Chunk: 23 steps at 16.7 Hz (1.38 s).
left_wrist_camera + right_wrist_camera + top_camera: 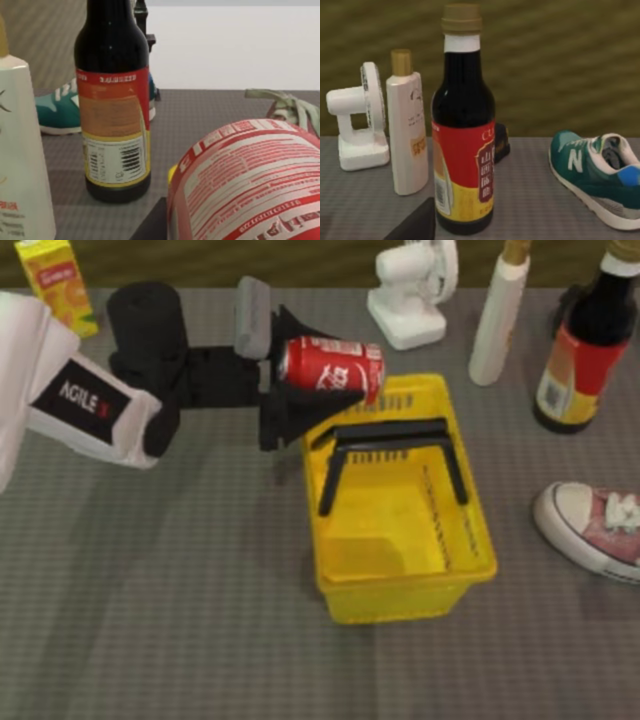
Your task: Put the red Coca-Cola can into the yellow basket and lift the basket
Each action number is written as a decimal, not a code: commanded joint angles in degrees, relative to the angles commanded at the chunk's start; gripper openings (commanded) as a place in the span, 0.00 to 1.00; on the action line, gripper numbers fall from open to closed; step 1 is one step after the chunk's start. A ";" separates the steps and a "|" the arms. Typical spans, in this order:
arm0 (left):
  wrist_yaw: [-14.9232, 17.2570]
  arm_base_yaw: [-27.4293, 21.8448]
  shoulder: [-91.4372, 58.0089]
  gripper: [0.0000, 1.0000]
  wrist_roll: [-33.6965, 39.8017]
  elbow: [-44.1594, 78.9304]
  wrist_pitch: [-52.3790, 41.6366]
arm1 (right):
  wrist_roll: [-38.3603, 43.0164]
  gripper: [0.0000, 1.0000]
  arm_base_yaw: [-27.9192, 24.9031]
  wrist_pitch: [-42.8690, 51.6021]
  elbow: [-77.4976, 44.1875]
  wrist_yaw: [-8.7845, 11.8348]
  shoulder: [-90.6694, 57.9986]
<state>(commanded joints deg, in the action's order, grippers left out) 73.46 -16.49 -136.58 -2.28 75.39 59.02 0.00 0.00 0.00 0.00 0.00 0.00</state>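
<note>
The red Coca-Cola can (pixel 331 368) lies on its side in the air, held over the far left corner of the yellow basket (pixel 472 570). My left gripper (pixel 290 375) reaches in from the left and is shut on the can. One dark finger is on the can's far side, the other on its near side. In the left wrist view the can (pixel 250 185) fills the near corner beside one dark finger (pixel 152 222). The basket stands at the table's middle with its black handle (pixel 390 445) raised, and its inside shows only yellow floor. My right arm is out of the top view.
Along the back stand an orange juice carton (pixel 58 280), a white fan (pixel 412 290), a white bottle (pixel 500 315) and a dark bottle with a red label (pixel 585 350). A pink shoe (pixel 595 525) lies right of the basket. A teal shoe (pixel 595 175) lies beyond.
</note>
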 joint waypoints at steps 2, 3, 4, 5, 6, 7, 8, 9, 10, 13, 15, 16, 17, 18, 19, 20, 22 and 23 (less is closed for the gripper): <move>0.00 0.00 0.00 0.08 0.00 0.00 0.00 | 0.00 1.00 0.00 0.00 0.00 0.00 0.00; 0.00 0.00 0.00 0.15 0.00 0.00 0.00 | 0.00 1.00 0.00 0.00 0.00 0.00 0.00; 0.00 0.00 0.00 0.23 0.00 0.00 0.00 | 0.00 1.00 0.00 0.00 0.00 0.00 0.00; 0.00 0.00 0.00 0.30 0.00 0.00 0.00 | 0.00 1.00 0.00 0.00 0.00 0.00 0.00; 0.00 0.00 0.00 0.38 0.00 0.00 0.00 | 0.00 1.00 0.00 0.00 0.00 0.00 0.00; 0.00 0.00 0.00 0.45 0.00 0.00 0.00 | 0.00 1.00 0.00 0.00 0.00 0.00 0.00; 0.00 0.00 0.00 0.53 0.00 0.00 0.00 | 0.00 1.00 0.00 0.00 0.00 0.00 0.00; 0.00 0.00 0.00 0.60 0.00 0.00 0.00 | 0.00 1.00 0.00 0.00 0.00 0.00 0.00; 0.00 0.00 0.00 0.68 0.00 0.00 0.00 | 0.00 1.00 0.00 0.00 0.00 0.00 0.00; 0.00 0.00 0.00 0.90 0.00 0.00 0.00 | 0.00 1.00 0.00 0.00 0.00 0.00 0.00; 0.00 0.00 0.00 1.00 0.00 0.00 0.00 | 0.00 1.00 0.00 0.00 0.00 0.00 0.00; 0.00 0.00 0.00 1.00 0.00 0.00 0.00 | 0.00 1.00 0.00 0.00 0.00 0.00 0.00; 0.00 0.00 0.00 1.00 0.00 0.00 0.00 | 0.00 1.00 0.00 0.00 0.00 0.00 0.00; 0.00 0.00 0.00 1.00 0.00 0.00 0.00 | 0.00 1.00 0.00 0.00 0.00 0.00 0.00; 0.00 0.00 0.00 1.00 0.00 0.00 0.00 | 0.00 1.00 0.00 0.00 0.00 0.00 0.00; 0.00 0.00 0.00 1.00 0.00 0.00 0.00 | 0.00 1.00 0.00 0.00 0.00 0.00 0.00; 0.00 0.00 0.00 1.00 0.00 0.00 0.00 | 0.00 1.00 0.00 0.00 0.00 0.00 0.00; -0.09 -0.19 0.17 1.00 -0.04 0.05 -0.10 | 0.00 1.00 0.00 0.00 0.00 0.00 0.00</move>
<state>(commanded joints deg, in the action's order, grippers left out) 73.37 -16.68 -136.41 -2.31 75.44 58.92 0.00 0.00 0.00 0.00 0.00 0.00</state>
